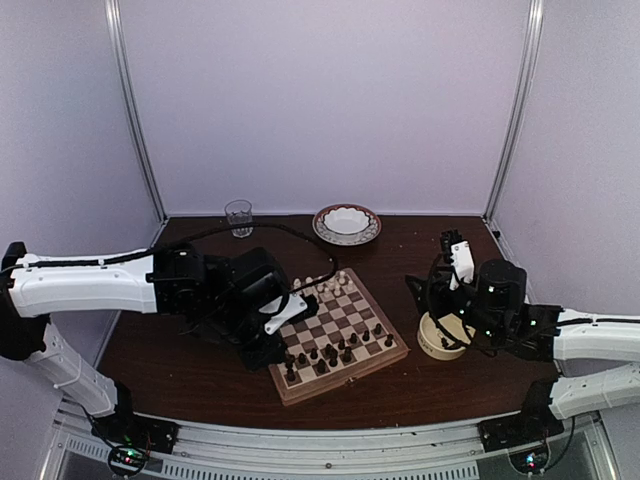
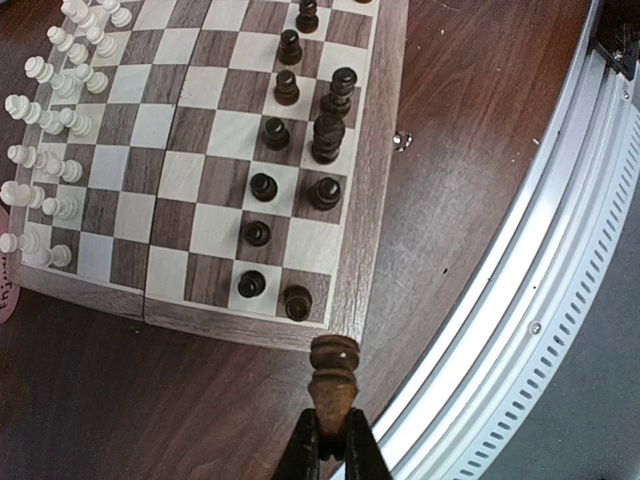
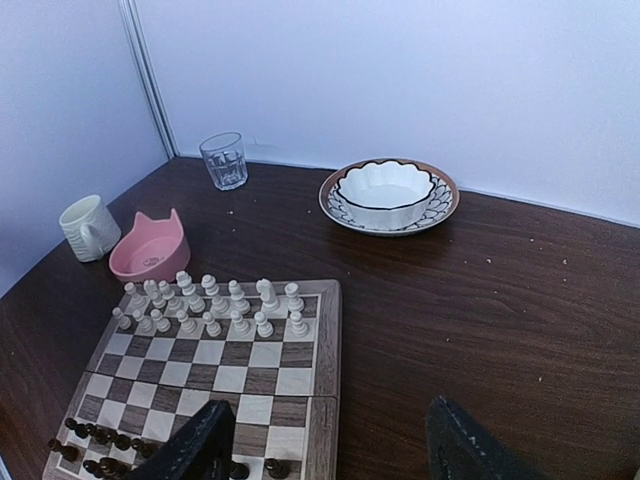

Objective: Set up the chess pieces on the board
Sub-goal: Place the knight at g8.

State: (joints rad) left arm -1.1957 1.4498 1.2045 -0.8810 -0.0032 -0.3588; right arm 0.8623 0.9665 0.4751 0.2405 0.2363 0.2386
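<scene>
The board (image 2: 372,215) lies under my left wrist; in the top view the board (image 1: 335,335) sits mid-table. Dark brown chess pieces (image 2: 327,137) stand in two ranks along its near side, with some squares bare, and pale pieces (image 2: 60,90) fill the far side. My left gripper (image 2: 331,432) is shut on the head of a dark chess piece (image 2: 334,375), hanging just off the board's corner above the tabletop. My right gripper (image 3: 330,450) is open with nothing between its fingers (image 3: 195,450), off the board's right edge. In the top view the right gripper (image 1: 425,295) hovers right of the board.
A cream bowl (image 1: 440,338) sits under the right arm. At the back stand a glass (image 3: 223,160) and a white bowl on a patterned plate (image 3: 388,190). A pink cat-ear bowl (image 3: 150,250) and a cream mug (image 3: 88,227) sit left of the board. The table's metal rail (image 2: 520,300) runs close to the left gripper.
</scene>
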